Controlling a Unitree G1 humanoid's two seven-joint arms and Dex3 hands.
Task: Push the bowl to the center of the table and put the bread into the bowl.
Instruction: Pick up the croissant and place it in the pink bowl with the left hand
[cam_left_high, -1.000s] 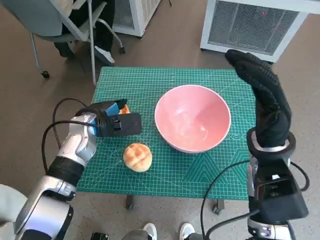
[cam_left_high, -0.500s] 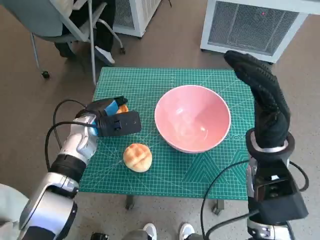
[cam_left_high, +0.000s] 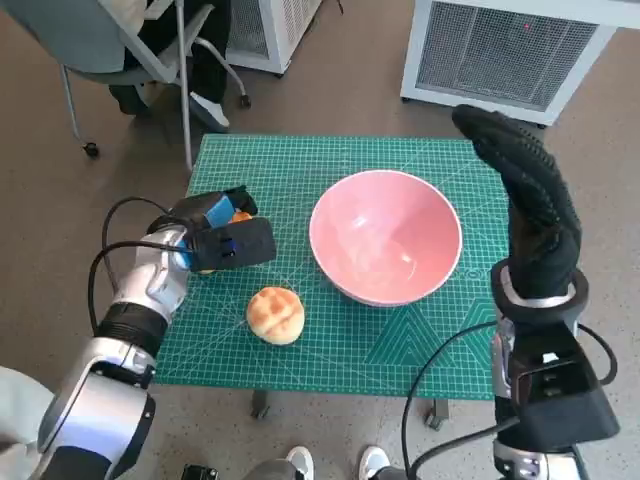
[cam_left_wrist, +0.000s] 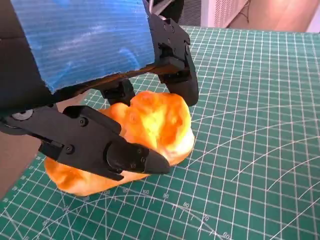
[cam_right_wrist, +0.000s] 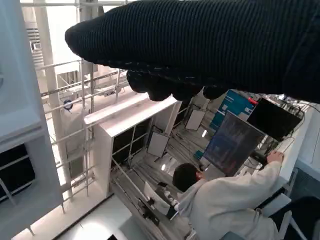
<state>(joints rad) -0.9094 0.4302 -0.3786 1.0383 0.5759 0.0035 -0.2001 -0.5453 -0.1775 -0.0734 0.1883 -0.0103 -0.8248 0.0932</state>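
The pink bowl (cam_left_high: 386, 236) sits on the green cutting mat (cam_left_high: 300, 170) that covers the table, a little right of the mat's middle, upright and with nothing in it. Two pieces of bread are in view: a round bun (cam_left_high: 275, 314) lies on the mat near the front edge, to the left of the bowl and apart from it, and a second orange-golden piece of bread (cam_left_wrist: 145, 127) lies near the mat's left edge under the left hand (cam_left_high: 215, 238). That hand's black fingers (cam_left_wrist: 127, 157) close around this bread from both sides (the left wrist view shows them touching its crust while the bread rests on the mat). The right hand (cam_left_high: 525, 200) is raised upright by the right edge of the table beside the bowl, its gloved fingers stretched out and holding nothing. In the right wrist view a person (cam_right_wrist: 225, 205) in a pale top sits at a screen (cam_right_wrist: 232, 142).
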